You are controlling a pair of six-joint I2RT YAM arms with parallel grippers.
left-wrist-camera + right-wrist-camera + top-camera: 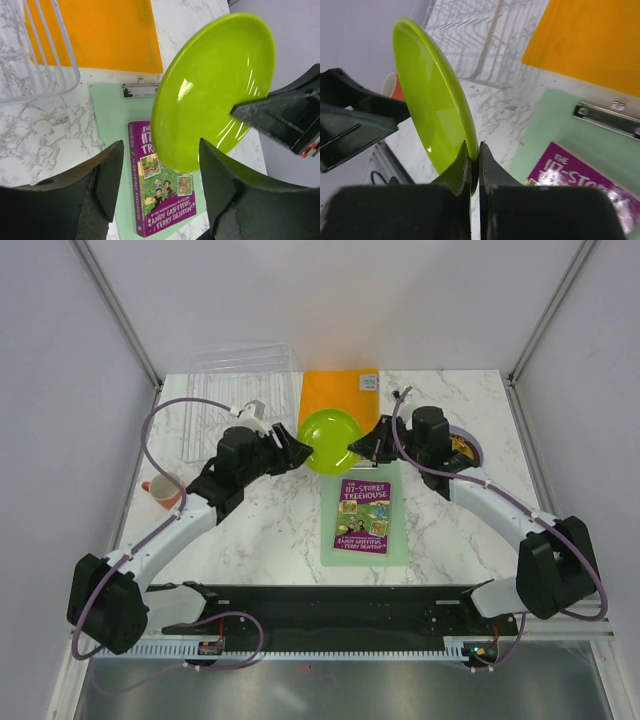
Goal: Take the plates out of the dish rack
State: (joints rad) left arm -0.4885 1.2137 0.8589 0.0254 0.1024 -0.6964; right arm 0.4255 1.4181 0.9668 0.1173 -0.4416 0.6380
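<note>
Lime green plate (331,440) hangs mid-table between left gripper (300,453) and right gripper (356,448), with the dish rack (240,390) at its ten o'clock. Left wrist: fingers spread, plate ahead at one o'clock. Right wrist: fingers pinch the plate's lower rim.

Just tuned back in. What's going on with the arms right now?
The right gripper is shut on the rim of the lime green plate, holding it tilted in the air just beyond the book. The left gripper is open at the plate's opposite edge and is not clamping it. The dish rack at the back left shows no plates in it. A lilac plate peeks out from under the right arm.
</note>
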